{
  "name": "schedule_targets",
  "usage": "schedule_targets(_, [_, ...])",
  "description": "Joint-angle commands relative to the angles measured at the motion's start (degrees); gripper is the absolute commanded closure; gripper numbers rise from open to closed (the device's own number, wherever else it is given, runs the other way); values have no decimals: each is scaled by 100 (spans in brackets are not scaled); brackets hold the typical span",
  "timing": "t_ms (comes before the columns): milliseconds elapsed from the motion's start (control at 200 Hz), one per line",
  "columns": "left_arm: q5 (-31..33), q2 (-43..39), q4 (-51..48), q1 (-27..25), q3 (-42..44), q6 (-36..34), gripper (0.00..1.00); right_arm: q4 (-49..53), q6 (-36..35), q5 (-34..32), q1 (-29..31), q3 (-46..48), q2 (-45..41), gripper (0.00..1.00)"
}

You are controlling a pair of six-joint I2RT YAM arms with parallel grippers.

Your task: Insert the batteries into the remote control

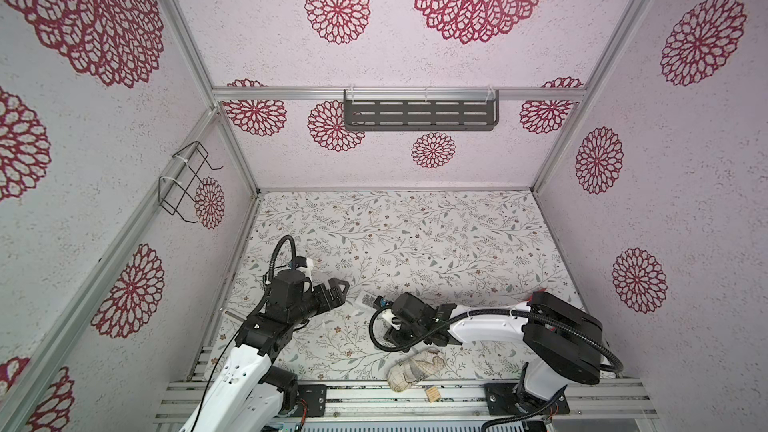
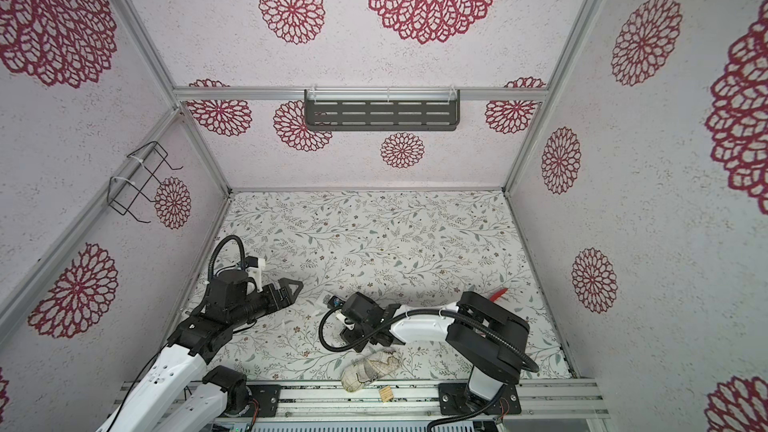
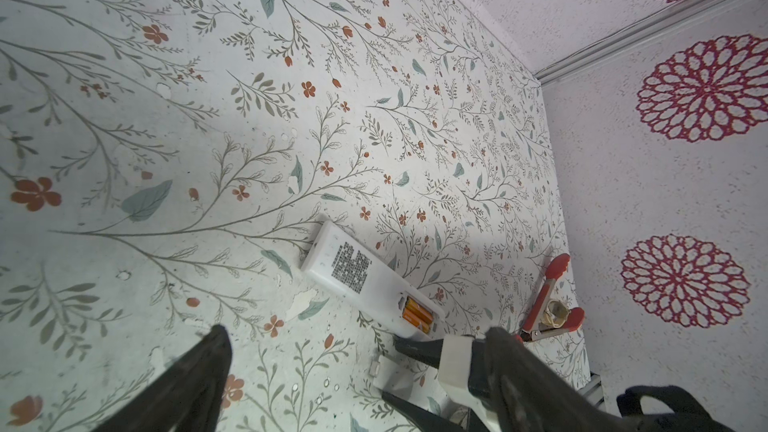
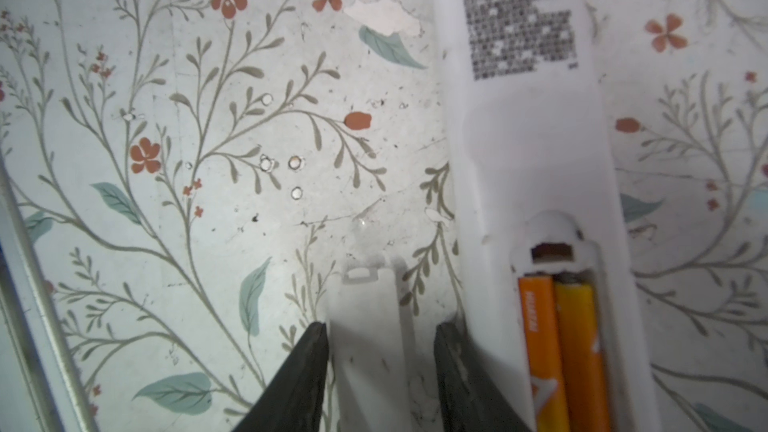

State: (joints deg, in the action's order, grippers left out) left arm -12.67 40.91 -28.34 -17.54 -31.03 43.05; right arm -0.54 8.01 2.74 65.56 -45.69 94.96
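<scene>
Fig.: remote control point(image 3: 353, 272) back-up on tabletop point(image 3: 208, 118), both batteries point(image 4: 557, 347) seated inside. Prob. light, stiff, slick; grip by long edges. R tool point(image 4: 380, 326) straddles loose cover point(image 4: 368, 305), pinch unclear; L tool point(image 3: 355, 330) spread, empty.

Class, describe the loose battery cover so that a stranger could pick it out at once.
Start at the flowered table and find the white remote, face down with orange batteries showing. Beside its battery end, between the dark fingers of the right hand, lies the battery cover: short, plain white, no sticker, a small slot at one end.
</scene>
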Motion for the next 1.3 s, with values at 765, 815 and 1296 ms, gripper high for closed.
schedule_targets(765, [-6,15,122,123,-62,-68,2,-110,-288,-729,308,-29,-561,79])
schedule_targets(815, [-23,23,135,122,-61,-68,3,-315,-367,-703,304,93,-791,79])
schedule_targets(1296, [-908,337,485,-10,-43,38,2,-916,-1135,467,-817,799,-1664,79])
